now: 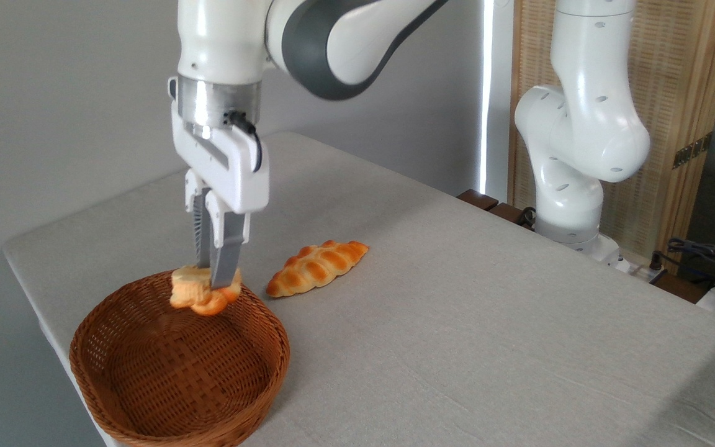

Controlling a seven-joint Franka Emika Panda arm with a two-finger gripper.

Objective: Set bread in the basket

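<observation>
Claw: the white two-finger gripper [213, 278] is pointed straight down, its fingers opening around the bread.
Bread: the small, lumpy pale-golden bun with an orange base [199, 292] is in the air over the far rim of the basket.
Basket: the oval brown woven wicker basket [146, 397] is seen at the table's near left corner.
Loaf: an orange-brown braided loaf [316, 267] is left lying on the grey tablecloth [488, 323], just right of the basket.

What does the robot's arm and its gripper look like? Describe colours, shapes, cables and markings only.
The arm is glossy white with rounded, tube-like segments, small dark recessed dots on the casing, and a dark grey band at one joint. A silver metal ring sits above the gripper, which has a boxy white body. A short black cable loops at its side. Its two fingers are slim, flat and grey-white. No lettering is visible.
</observation>
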